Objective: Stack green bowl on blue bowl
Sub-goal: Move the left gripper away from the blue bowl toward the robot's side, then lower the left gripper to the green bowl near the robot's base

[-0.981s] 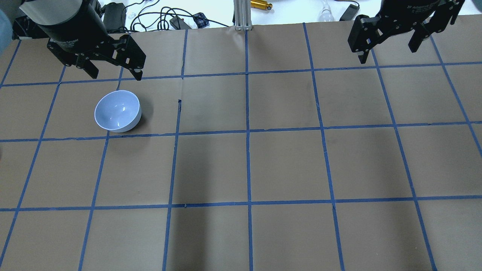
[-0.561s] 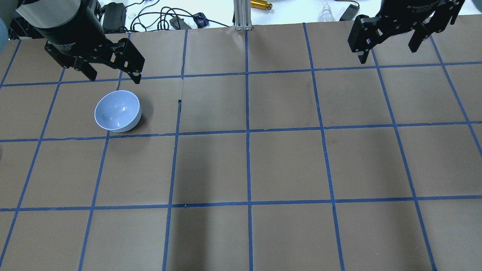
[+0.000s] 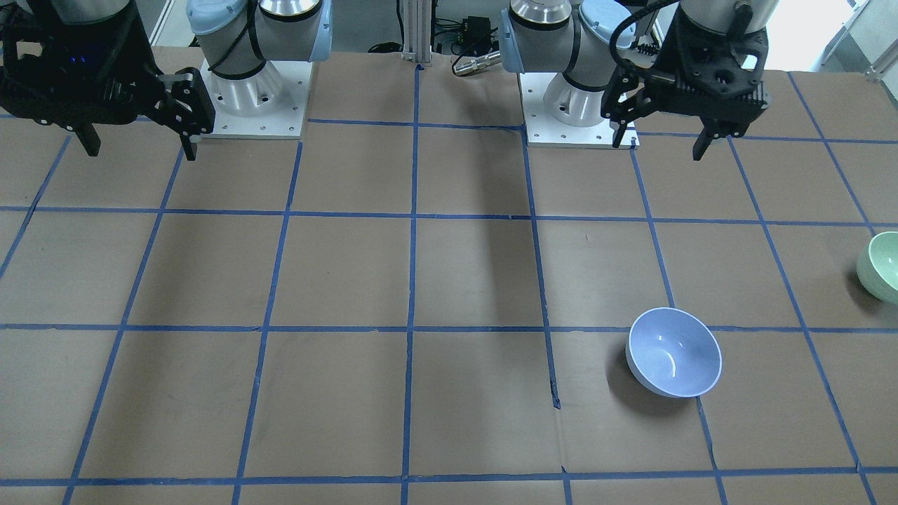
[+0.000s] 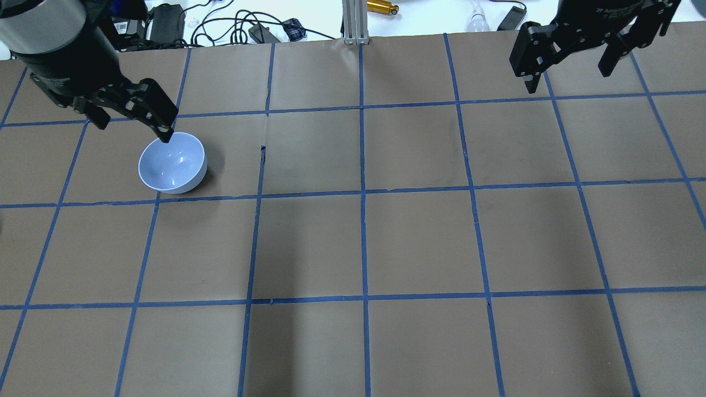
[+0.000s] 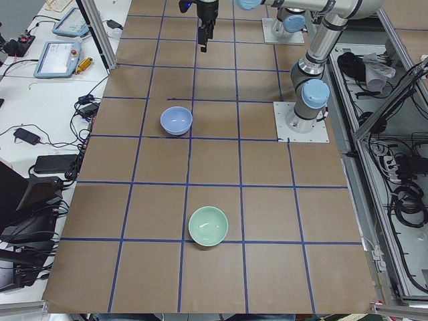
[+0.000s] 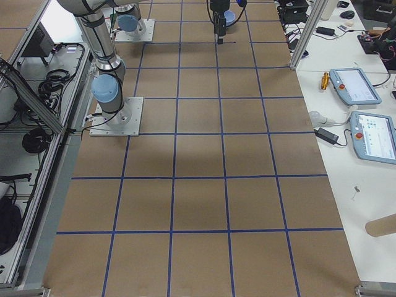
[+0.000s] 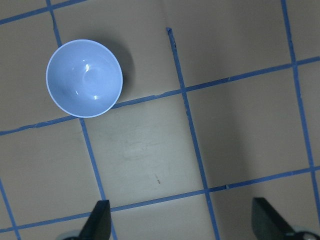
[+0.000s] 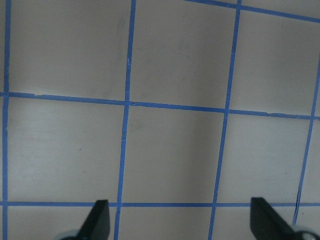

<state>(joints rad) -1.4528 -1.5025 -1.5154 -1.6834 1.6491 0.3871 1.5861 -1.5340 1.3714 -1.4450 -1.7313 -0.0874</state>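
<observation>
On a table (image 4: 419, 242) covered in brown paper and marked into squares by blue tape, a round, glossy, pale periwinkle-blue bowl (image 4: 172, 162) sits upright and empty on the robot's left half. A round, glossy, pale mint-green bowl (image 5: 208, 225) of about the same size sits upright further left, near the table's left end. It is well apart from the blue bowl and outside the overhead view, and the front-facing view catches only part of it at its edge. The black two-finger left gripper (image 4: 132, 125) hangs above the table with its fingers spread wide and nothing between them. Over the last second it has swung leftward, so from overhead one fingertip now overlaps the blue bowl's far rim. The front-facing view shows it raised clear of the bowl, touching nothing. That drift points toward the green bowl, so the reach for it seems only just begun, and nothing is lifted or stacked yet. The black two-finger right gripper (image 4: 567, 80) hovers at the far right, equally spread and empty, and has not moved.
</observation>
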